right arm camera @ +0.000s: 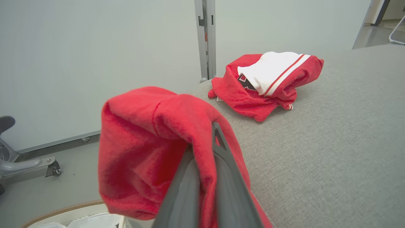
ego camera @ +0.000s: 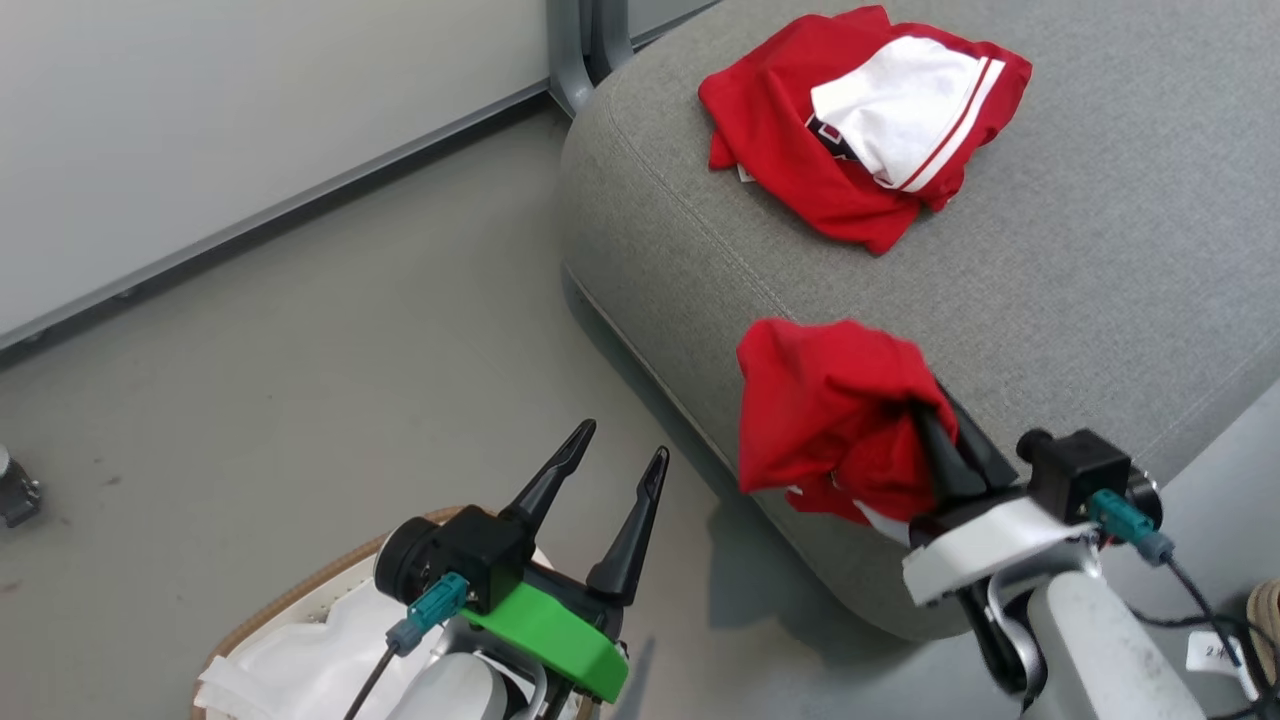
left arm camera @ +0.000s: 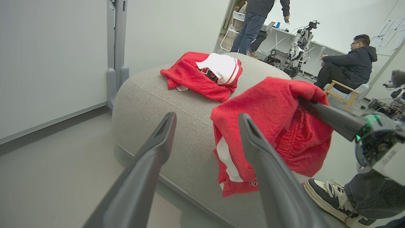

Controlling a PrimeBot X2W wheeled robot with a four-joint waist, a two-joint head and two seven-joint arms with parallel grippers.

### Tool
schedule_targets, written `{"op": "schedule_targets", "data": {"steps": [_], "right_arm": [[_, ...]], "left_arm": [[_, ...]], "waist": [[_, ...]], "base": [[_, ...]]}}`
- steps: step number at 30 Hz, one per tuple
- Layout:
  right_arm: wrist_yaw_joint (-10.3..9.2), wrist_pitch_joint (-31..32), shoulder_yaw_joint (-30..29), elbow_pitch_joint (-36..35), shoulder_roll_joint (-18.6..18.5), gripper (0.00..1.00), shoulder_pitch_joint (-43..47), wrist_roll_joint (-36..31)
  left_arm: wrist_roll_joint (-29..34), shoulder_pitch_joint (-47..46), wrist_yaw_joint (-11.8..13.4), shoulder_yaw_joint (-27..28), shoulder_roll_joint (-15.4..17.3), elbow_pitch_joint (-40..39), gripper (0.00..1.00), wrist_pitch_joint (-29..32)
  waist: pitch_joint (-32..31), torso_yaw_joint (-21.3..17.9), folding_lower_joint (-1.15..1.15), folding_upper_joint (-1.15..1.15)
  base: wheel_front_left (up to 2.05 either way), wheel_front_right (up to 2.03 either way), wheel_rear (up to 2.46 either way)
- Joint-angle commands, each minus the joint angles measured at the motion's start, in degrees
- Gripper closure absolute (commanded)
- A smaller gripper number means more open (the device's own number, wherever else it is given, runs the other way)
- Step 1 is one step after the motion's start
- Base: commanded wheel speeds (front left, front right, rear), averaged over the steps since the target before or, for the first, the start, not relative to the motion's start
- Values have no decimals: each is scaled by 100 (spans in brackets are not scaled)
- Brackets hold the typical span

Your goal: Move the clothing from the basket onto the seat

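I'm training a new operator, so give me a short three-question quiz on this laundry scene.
1. True or false: the right tool is shut on a red garment.
2. Where does the striped garment lie? A floor, B seat, C basket.
3. Fill in: the left tool is ____ and holds nothing.
Key: 1 true; 2 B; 3 open.
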Motion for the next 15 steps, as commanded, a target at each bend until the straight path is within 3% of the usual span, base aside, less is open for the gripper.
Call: {"op": "schedule_targets", "data": {"steps": [1,11,15], "right_arm": [[-6,0,-82,-88,-56,100,-237,-71],[-6,0,-44,-296,-1225,100,-2255,-317],[-7,0,-69,-210,-1676,100,-3178,-429]], "left_arm": [[46,-132,-19,-9,102,9,0,4],[163,-255,-19,25,422,7,0,4],[195,-389,-19,-54,533,-11,0,4]], "waist": [[279,-132,0,0],[906,-125,0,0],[1198,61,0,0]], "base": [[0,0,0],[0,0,0],[0,0,0]]}}
